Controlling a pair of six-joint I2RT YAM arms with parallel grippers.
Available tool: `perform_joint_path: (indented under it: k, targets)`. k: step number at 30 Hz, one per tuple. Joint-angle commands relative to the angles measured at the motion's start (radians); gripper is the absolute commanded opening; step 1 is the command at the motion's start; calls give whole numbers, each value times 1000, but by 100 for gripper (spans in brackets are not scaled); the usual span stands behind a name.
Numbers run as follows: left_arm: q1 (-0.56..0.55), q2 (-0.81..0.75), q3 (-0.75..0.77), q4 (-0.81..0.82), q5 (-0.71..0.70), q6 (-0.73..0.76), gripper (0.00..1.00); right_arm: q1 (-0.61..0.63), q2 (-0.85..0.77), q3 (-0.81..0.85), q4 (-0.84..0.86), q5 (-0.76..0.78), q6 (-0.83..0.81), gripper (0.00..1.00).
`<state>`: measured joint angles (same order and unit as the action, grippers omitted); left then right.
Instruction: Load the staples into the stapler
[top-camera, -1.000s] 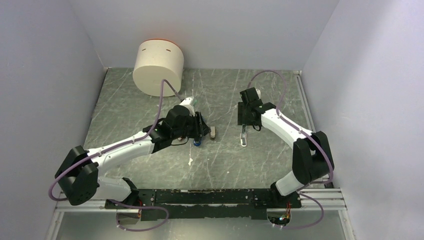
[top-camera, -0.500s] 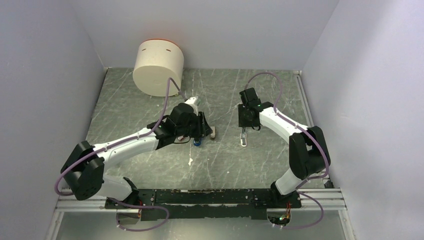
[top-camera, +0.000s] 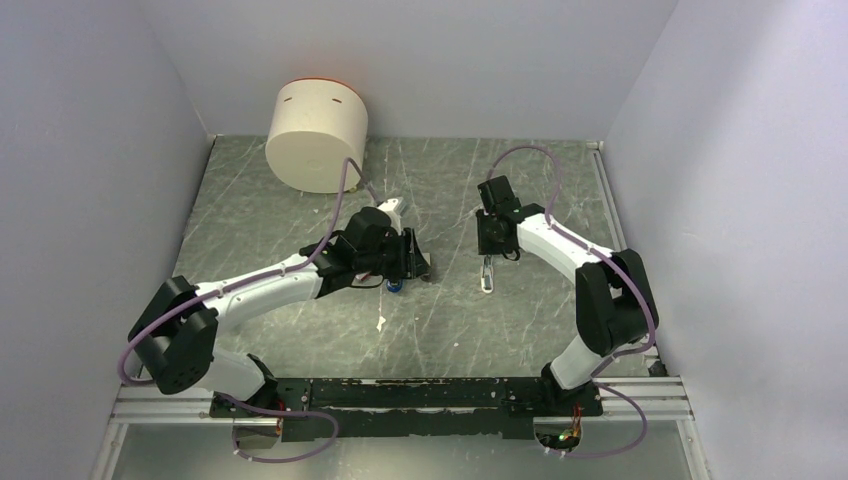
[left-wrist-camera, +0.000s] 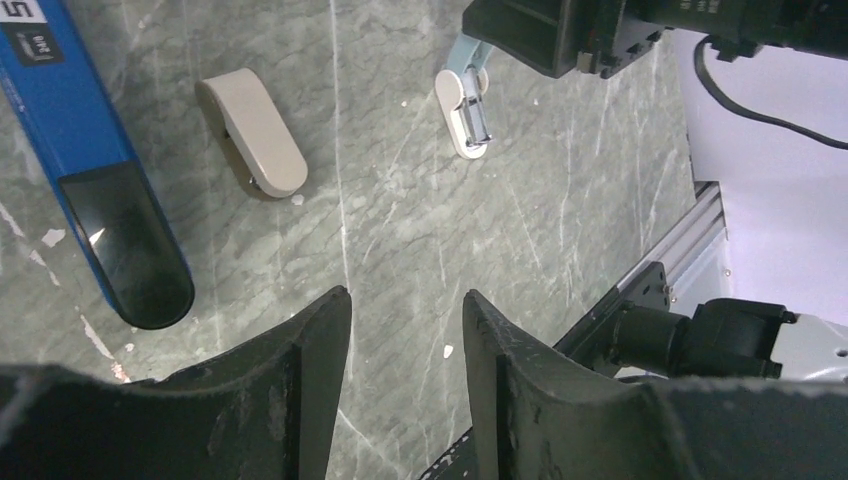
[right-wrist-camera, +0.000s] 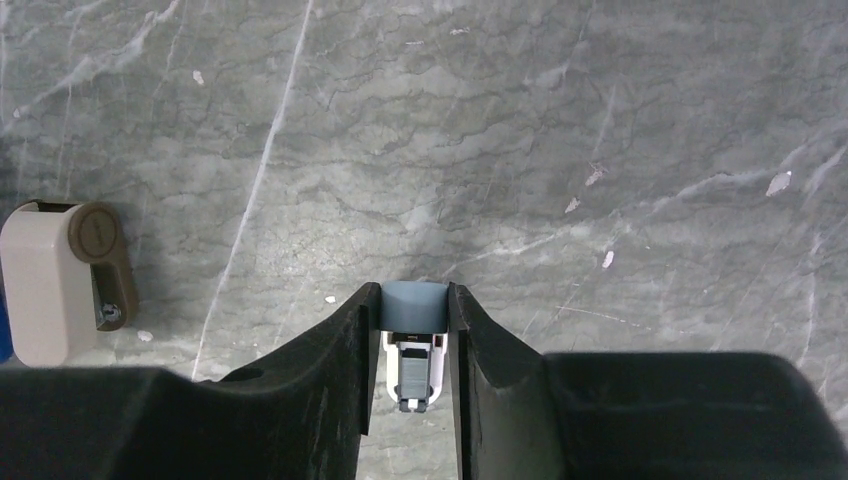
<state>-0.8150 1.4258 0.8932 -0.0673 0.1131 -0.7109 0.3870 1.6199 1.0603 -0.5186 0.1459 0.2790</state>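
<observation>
At the upper left of the left wrist view, a long blue object lies flat on the surface (left-wrist-camera: 420, 230), with a tan piece (left-wrist-camera: 255, 130) just beside it. The left pincer (left-wrist-camera: 405, 300) hangs above, parted and holding nothing. The right pincer (right-wrist-camera: 413, 290) is clamped on a pale-blue piece (right-wrist-camera: 414, 306).

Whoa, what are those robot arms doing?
Two robot arms are working over a table. The left gripper hangs open and empty above a long blue object and a tan piece. The right gripper pinches a small pale-blue piece. I can't see any staples.
</observation>
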Motion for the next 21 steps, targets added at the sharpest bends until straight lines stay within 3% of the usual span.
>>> perform_joint_path:
  k: [1, 12, 18, 21]
  targets:
    - [2, 7, 3, 93, 69, -8, 51, -5, 5, 15, 15, -12, -20, 30]
    - [-40, 121, 88, 93, 78, -9, 47, -4, -105, -35, 74, -47, 139, 23]
    - [-48, 247, 157, 115, 104, -5, 32, 7, -101, -52, 96, -43, 197, 22]
    - [-50, 299, 189, 118, 109, 7, 31, 8, -92, -54, 102, -45, 218, 22]
